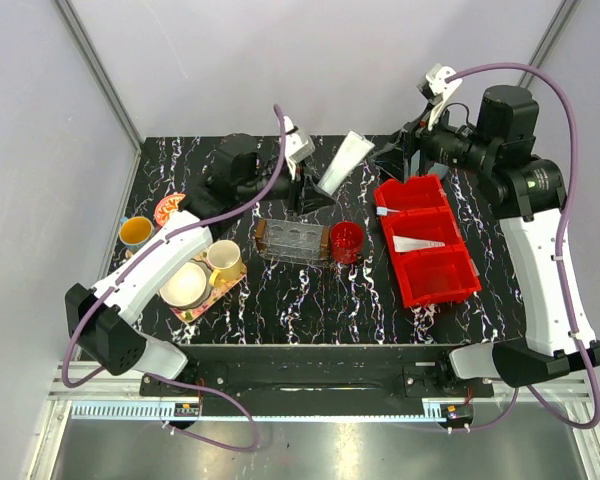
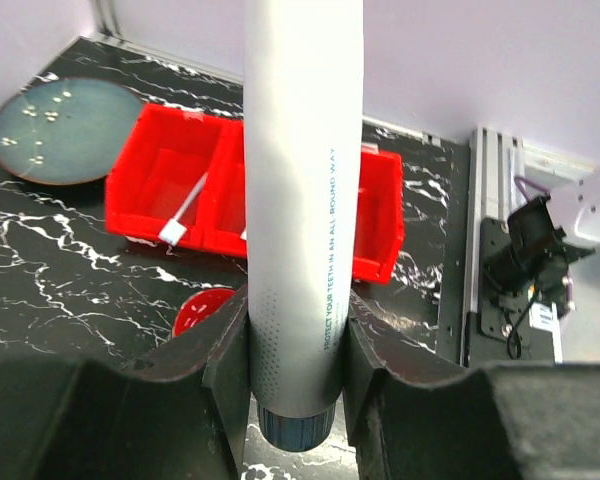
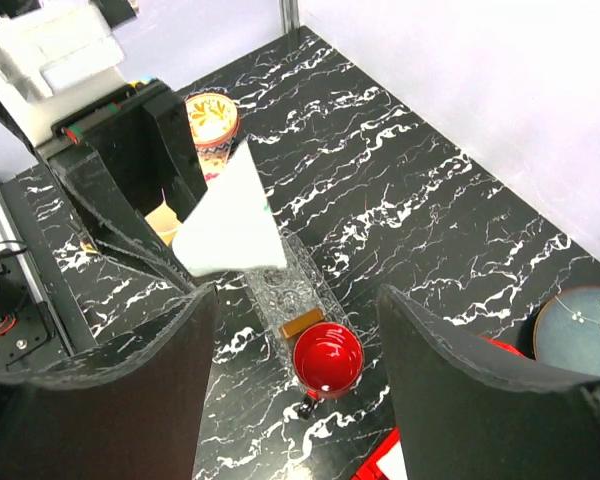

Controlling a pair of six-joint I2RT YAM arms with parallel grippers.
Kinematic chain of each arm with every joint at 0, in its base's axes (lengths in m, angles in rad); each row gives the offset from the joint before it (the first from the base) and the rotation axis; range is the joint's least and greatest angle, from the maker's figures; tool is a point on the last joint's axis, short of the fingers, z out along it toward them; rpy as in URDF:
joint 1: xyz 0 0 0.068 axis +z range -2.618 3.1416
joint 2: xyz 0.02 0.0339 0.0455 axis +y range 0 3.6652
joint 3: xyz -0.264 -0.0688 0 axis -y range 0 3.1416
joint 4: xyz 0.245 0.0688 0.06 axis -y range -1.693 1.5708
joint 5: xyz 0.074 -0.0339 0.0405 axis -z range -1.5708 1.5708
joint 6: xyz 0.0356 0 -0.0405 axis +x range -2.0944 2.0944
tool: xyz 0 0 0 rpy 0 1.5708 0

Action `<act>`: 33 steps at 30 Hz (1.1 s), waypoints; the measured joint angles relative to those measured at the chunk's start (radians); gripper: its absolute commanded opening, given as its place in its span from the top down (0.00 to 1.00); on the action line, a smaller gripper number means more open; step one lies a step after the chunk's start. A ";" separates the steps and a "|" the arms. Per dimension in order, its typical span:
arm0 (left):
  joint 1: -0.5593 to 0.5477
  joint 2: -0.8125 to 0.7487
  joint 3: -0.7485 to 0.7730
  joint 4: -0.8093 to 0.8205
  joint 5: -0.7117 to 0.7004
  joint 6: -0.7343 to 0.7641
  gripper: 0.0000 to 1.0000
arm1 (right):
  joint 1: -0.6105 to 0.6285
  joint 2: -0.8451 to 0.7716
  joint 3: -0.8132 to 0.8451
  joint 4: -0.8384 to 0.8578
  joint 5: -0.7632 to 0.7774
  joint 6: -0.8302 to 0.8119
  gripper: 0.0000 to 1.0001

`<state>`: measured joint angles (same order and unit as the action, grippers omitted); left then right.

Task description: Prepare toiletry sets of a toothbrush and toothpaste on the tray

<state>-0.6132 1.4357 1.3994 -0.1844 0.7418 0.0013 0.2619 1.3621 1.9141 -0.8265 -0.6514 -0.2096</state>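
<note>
Left claw (image 2: 295, 350) grasps the white toothpaste squeeze tube (image 2: 300, 200); right claw (image 3: 295, 295) released. Lower it flat into the clear ribbed tray (image 1: 292, 241).

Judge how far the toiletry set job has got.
Done: nothing, the tray looks empty. In hand: the left claw grips a toothpaste tube above the table; the right claw stands open. Left: place the tube, then fetch the toothbrush from the red bin.
</note>
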 measured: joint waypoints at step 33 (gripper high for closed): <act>0.080 -0.016 -0.002 0.341 -0.040 -0.539 1.00 | 0.105 0.164 -0.146 0.561 -0.261 0.433 0.25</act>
<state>-0.5327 1.4193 1.3972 0.1566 0.7021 -0.5381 0.3668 1.5261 1.7683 -0.2657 -0.9119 0.2230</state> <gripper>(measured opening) 0.384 0.776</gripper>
